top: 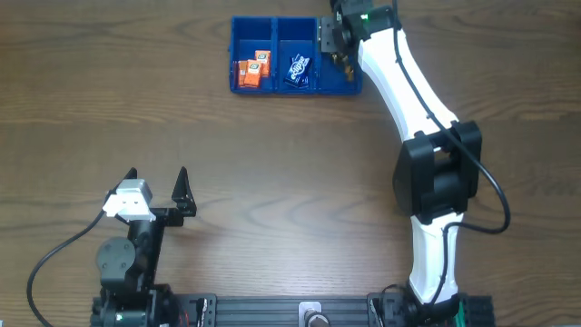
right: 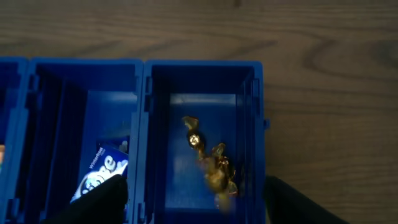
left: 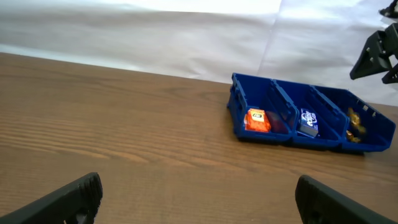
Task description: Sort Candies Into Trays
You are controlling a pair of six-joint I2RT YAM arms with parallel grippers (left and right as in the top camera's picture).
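Spread wide and apparently empty, the right end effector (right: 196, 202) is hovering over the blue tray's (right: 200, 65) end compartment, where gold candies (right: 211, 165) are lying, and should be rising straight, clearing the walls.

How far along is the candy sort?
Done: orange candies, the blue candy and gold candies each lie in their own compartment of the blue tray. In hand: nothing; the right gripper hangs open over the gold compartment, the left gripper open near its base. Left: every candy I can see is binned, so likely just retreat.
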